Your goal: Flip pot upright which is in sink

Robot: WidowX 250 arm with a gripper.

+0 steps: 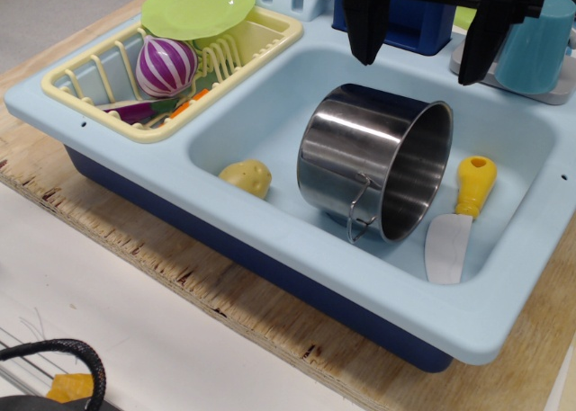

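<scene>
Shiny silver steel cylindrical pot [373, 164], light-blue plastic sink basin [270, 249], yellow plastic dish rack [171, 128], purple-and-white striped ball [166, 67]

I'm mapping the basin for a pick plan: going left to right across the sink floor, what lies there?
Small yellow toy potato → shiny stainless-steel pot on its side → toy knife with a yellow handle.

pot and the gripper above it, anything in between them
Nothing: in the only view, just bare sink wall and open air separate the open gripper from the pot lying on its side below.
</scene>
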